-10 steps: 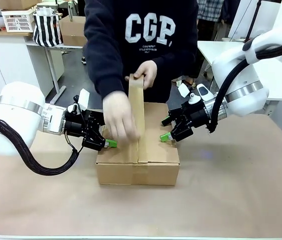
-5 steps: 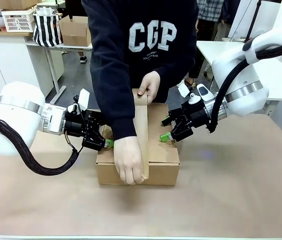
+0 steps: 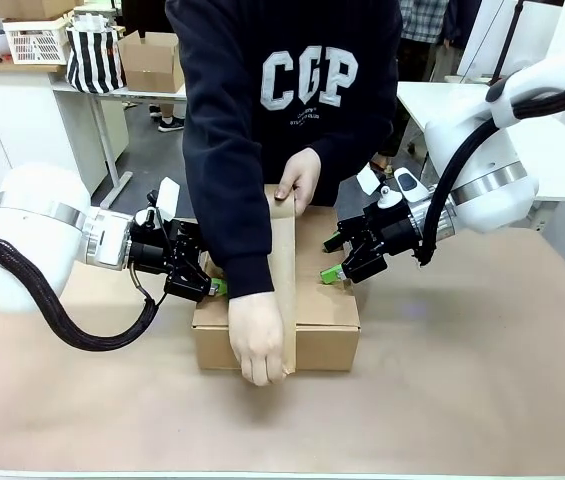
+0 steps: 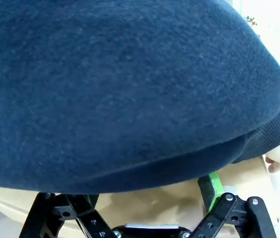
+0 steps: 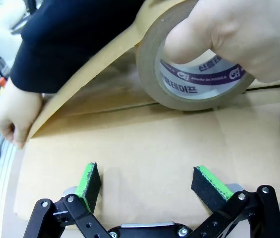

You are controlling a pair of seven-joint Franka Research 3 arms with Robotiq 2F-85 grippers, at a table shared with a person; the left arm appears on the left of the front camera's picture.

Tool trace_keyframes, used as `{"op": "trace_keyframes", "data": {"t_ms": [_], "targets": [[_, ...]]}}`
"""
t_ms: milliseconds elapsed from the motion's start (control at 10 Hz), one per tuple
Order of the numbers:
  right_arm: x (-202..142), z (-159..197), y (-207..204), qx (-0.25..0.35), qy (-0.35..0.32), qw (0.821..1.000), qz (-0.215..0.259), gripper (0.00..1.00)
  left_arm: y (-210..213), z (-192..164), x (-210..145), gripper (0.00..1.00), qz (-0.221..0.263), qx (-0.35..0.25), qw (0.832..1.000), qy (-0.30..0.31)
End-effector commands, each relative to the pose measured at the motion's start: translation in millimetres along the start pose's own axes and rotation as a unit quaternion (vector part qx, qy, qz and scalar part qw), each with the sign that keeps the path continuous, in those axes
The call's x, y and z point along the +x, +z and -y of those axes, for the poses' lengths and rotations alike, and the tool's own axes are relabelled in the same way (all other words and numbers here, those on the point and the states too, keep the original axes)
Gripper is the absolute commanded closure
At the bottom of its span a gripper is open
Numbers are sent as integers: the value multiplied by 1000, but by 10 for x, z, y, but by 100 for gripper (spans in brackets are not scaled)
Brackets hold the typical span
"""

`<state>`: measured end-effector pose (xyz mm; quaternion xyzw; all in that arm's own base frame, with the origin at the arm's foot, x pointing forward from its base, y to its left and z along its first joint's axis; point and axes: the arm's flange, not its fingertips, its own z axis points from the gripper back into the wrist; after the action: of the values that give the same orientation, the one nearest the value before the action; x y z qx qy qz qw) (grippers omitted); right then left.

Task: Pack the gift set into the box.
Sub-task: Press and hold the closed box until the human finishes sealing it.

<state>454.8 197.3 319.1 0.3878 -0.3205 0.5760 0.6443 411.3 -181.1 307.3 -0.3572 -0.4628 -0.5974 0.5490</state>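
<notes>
You have the shallow brown corrugated cardboard box point(image 3: 292, 300) lying between the left gripper point(image 3: 205, 283) and the right gripper point(image 3: 337, 262), each spread open and resting on its closed top. The person's brown tape strip point(image 3: 283, 285) runs along the centre seam from far edge to near edge, crosswise to both grippers.

box point(image 3: 317, 335): plain brown corrugated cardboard
tape strip point(image 3: 283, 270): tan, a touch lighter than the box
tape roll point(image 5: 189, 82): tan outside, white core with purple print
person's sleeve point(image 3: 224, 160): dark navy
sweatshirt lettering point(image 3: 305, 80): large white capitals on navy
left claw point(image 3: 212, 287): black with green pads
right claw point(image 3: 333, 272): black, green pads
arms point(image 3: 37, 235): white with silver bands and black cable hoses
worktop point(image 3: 462, 390): light brown
bag point(image 3: 94, 58) behind: black and white stripes
</notes>
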Motion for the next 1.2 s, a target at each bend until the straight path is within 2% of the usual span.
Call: {"op": "trace_keyframes", "data": {"t_ms": [0,1100], "targets": [[-27,-16,-14,-1,-1,1000,3,0,1,15,-23,0,2,-2,1000,-1],[-27,-16,-14,-1,-1,1000,3,0,1,15,-23,0,2,-2,1000,-1]]}}
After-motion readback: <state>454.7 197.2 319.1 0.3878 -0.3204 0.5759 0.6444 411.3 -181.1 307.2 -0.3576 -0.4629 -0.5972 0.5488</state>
